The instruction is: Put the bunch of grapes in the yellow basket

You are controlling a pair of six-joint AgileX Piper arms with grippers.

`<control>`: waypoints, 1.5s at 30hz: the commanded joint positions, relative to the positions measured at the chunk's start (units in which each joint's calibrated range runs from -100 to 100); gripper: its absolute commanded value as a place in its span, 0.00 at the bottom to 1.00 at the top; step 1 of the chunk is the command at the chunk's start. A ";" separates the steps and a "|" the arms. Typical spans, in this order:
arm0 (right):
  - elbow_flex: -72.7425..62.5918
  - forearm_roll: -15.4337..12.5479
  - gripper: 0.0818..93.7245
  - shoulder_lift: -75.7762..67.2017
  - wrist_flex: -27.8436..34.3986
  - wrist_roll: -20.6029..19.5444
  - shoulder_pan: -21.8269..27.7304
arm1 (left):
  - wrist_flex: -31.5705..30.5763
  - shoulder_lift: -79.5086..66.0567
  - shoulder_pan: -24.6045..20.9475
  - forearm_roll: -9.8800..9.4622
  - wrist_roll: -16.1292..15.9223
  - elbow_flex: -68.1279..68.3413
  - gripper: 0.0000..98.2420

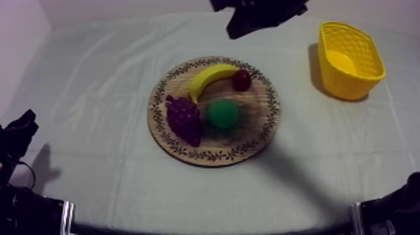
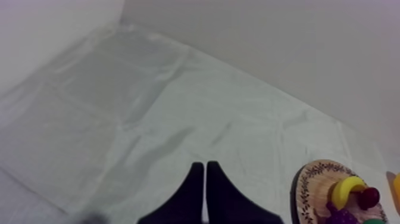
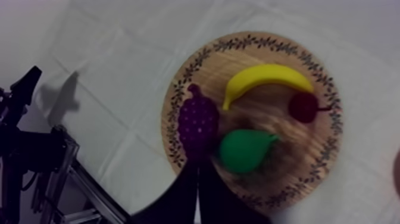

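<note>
The purple bunch of grapes [image 1: 184, 119] [image 3: 198, 122] lies on the left part of the round wooden board [image 1: 262, 128] [image 3: 184, 77], beside a green pear [image 1: 222, 114] [image 3: 244, 150]. The yellow basket [image 1: 350, 59] stands at the far right, upright. My right gripper [image 3: 198, 165] hangs above the board with its fingers together in a narrow wedge, the tips pointing at the near end of the grapes; in the top view its arm [image 1: 250, 19] comes in at the upper right. My left gripper [image 2: 205, 167] [image 1: 24, 125] rests low at the left, shut on nothing.
A banana [image 1: 209, 78] [image 3: 265, 80] and a small red fruit [image 1: 242, 80] [image 3: 303, 106] share the far half of the board. Seen from the left wrist, the board [image 2: 309, 184] sits far off to one side. My left arm [image 3: 21, 98] stands well off to the board's left.
</note>
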 commanded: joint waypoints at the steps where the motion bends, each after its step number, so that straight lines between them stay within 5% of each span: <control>1: -0.19 0.13 0.05 1.66 -0.61 -1.27 -1.21 | -0.01 0.05 -0.03 -0.04 0.00 0.00 0.00; 5: -0.03 0.78 0.19 4.38 -2.74 -2.80 -3.35 | -0.01 0.05 -0.03 -0.04 0.01 0.00 0.00; 12: 0.57 2.12 0.60 9.59 -6.50 -4.95 -5.47 | -0.01 0.05 -0.03 -0.04 0.01 0.00 0.00; 18: -0.83 2.74 0.77 16.16 -8.52 -6.00 -5.50 | -0.01 0.05 -0.03 -0.04 0.01 0.00 0.00; 35: -8.59 2.71 0.83 33.59 -12.40 -6.83 -6.82 | -0.01 0.05 -0.03 -0.04 0.01 0.00 0.00; 45: -15.00 5.52 0.82 42.86 -12.77 -9.78 -7.50 | -0.01 0.05 -0.03 -0.04 0.01 0.00 0.00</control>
